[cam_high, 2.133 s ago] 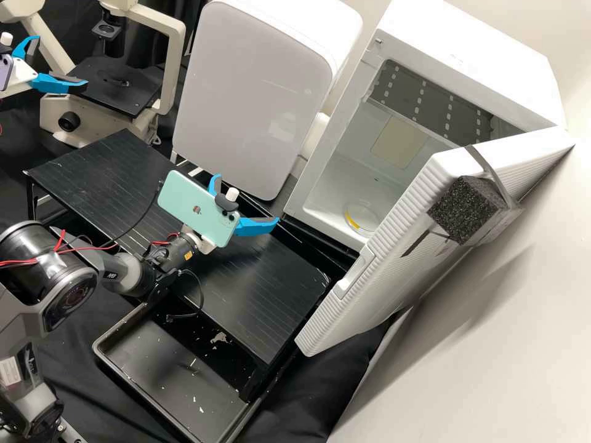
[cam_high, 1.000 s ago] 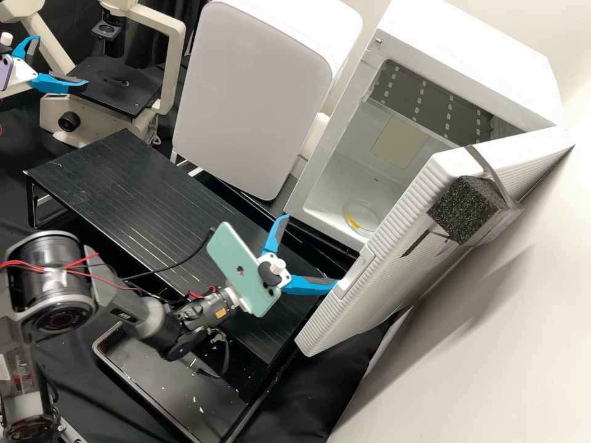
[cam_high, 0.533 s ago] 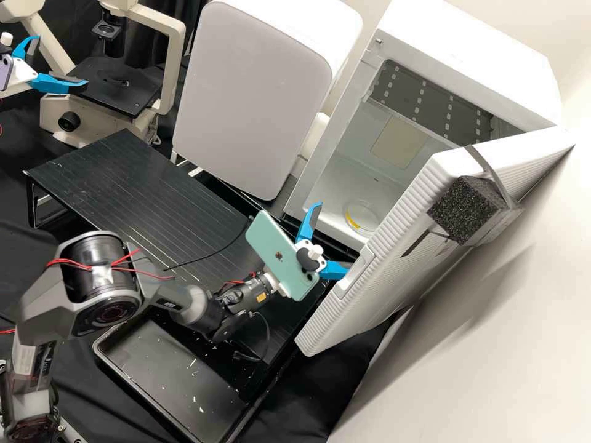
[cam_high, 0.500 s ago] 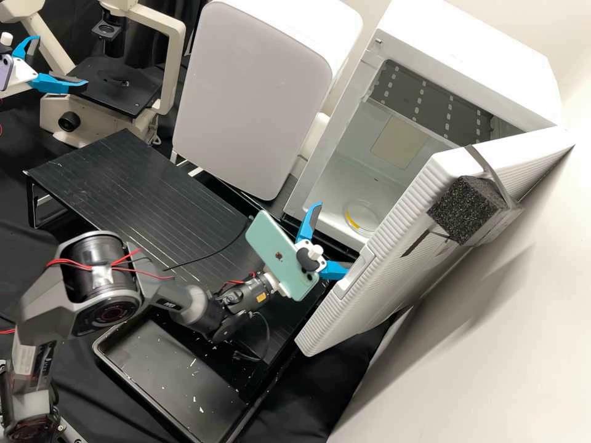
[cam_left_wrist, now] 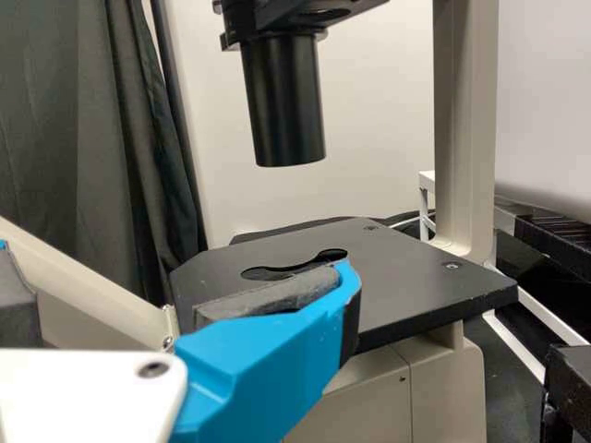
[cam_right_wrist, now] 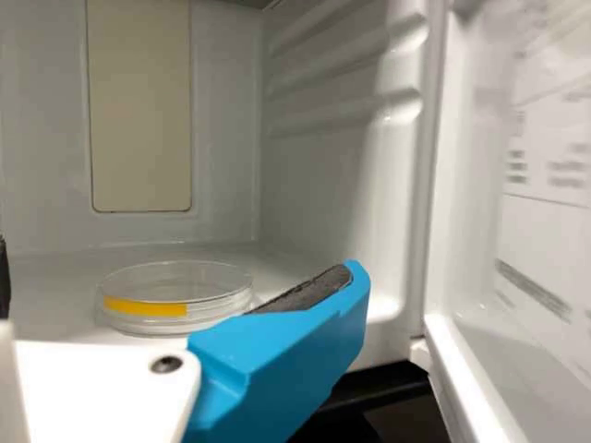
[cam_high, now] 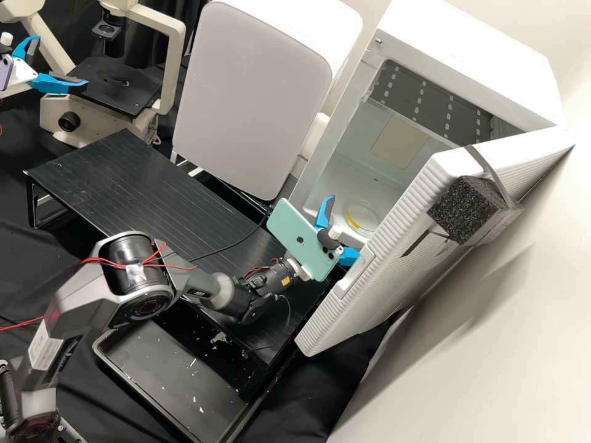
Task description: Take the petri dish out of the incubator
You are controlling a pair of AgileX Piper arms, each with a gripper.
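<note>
"Incubator (cam_high: 468, 43) is standing open in the high view; where is the petri dish (cam_high: 363, 215) resting?"

"It is lying flat on the incubator's floor. The right gripper (cam_high: 346, 225) is hovering at the opening, fingers spread apart. The left gripper (cam_high: 61, 60) is hanging by the microscope (cam_high: 178, 61), fingers likewise parted."

"Left wrist view?"

"A blue finger is appearing before the black stage (cam_left_wrist: 416, 286)."

"Right wrist view?"

"A finger is extending near the dish; a yellow strip (cam_right_wrist: 145, 306) is marking the dish's side."
</note>
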